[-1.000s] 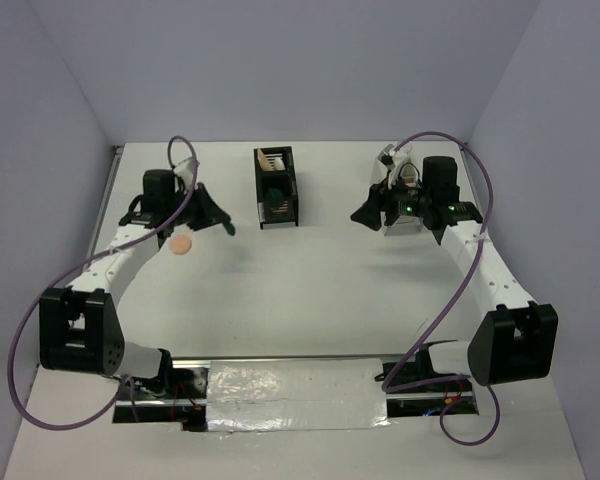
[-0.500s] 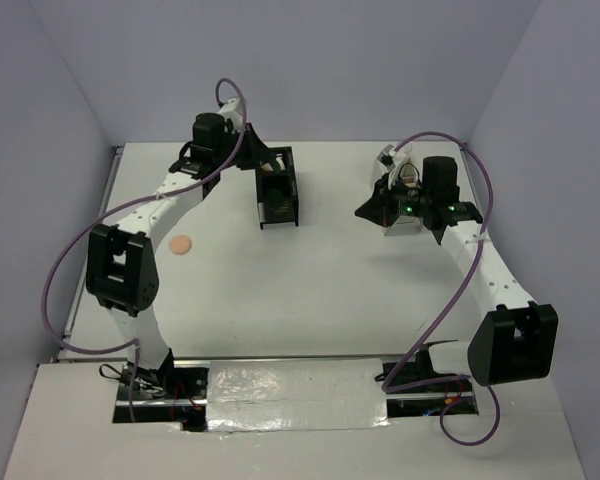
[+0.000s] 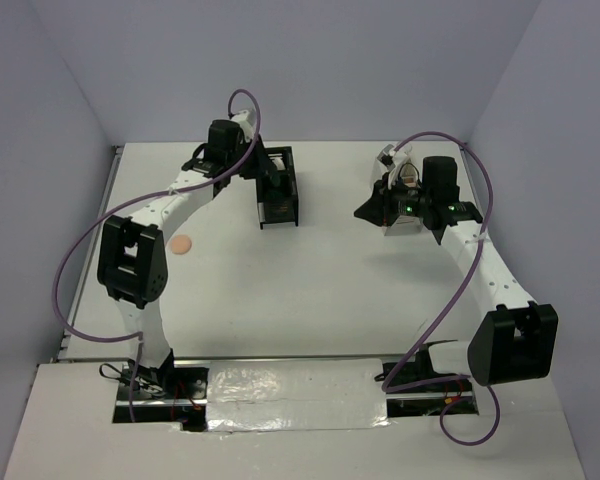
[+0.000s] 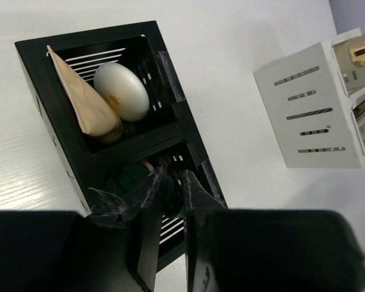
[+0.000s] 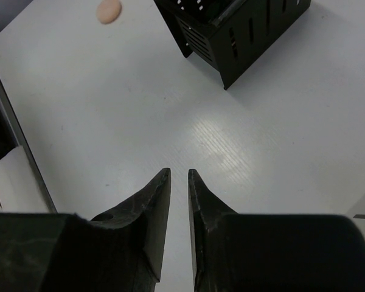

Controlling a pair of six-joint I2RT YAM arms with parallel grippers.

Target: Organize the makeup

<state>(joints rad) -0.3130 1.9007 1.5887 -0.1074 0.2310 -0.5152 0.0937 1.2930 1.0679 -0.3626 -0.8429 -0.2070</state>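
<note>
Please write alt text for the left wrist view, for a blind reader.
The left gripper holds its nearly closed fingers over the near compartment of a black slotted organizer box, above a dark green compact. The far compartment holds a white-gold oval compact and a beige tapered item; a white organizer box stands at right.

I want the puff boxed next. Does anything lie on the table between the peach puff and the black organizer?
Nothing visible does. In the top view, bare table runs from the peach puff to the black organizer. The left gripper hangs at the organizer's near compartment, where a dark green compact lies.
</note>
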